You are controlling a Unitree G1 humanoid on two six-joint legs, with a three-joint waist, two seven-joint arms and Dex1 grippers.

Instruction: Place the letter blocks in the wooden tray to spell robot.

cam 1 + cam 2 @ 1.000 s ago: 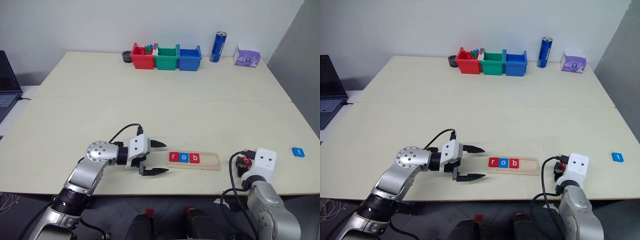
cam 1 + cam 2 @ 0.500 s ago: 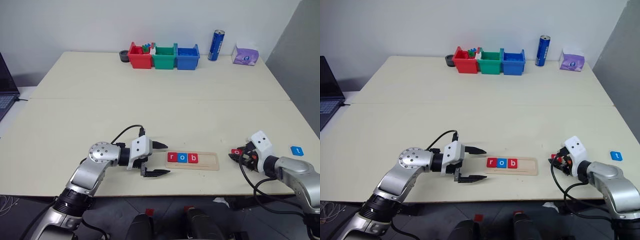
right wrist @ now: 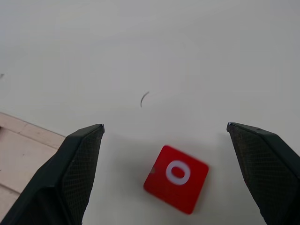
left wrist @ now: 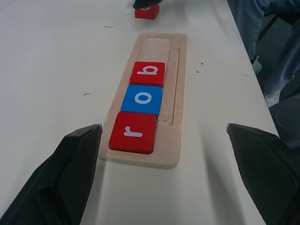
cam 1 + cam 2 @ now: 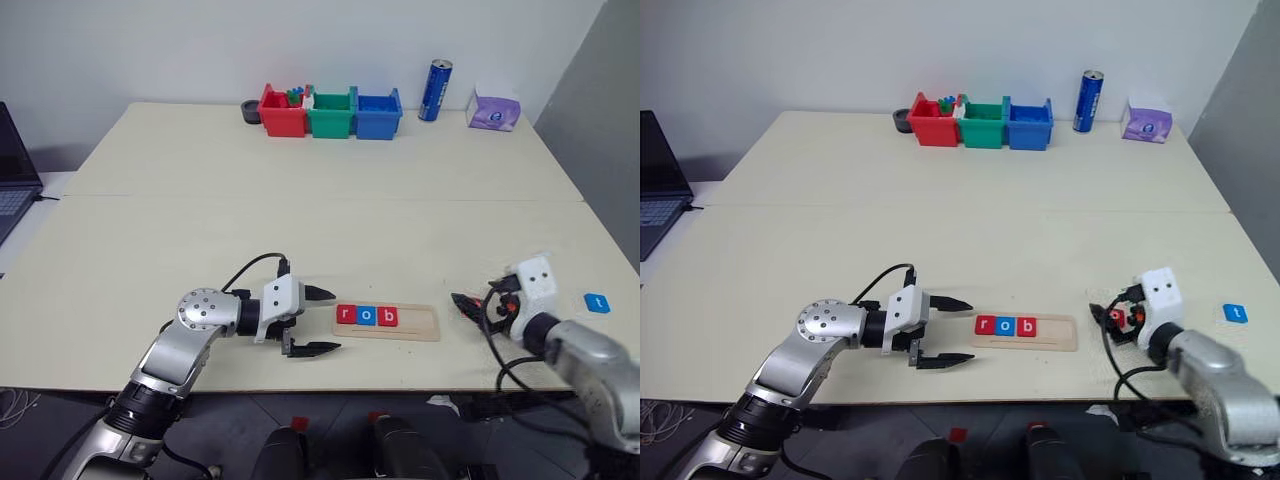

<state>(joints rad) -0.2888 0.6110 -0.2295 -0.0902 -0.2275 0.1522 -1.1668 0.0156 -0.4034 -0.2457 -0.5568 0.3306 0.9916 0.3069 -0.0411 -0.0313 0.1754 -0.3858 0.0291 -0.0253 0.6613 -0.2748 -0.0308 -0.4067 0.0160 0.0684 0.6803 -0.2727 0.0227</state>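
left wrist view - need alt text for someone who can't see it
A pale wooden tray lies on a cream table, holding three letter blocks in a row: red r, blue o, red b, with its far end unfilled. The open left gripper frames the near end; another red block lies beyond the tray.
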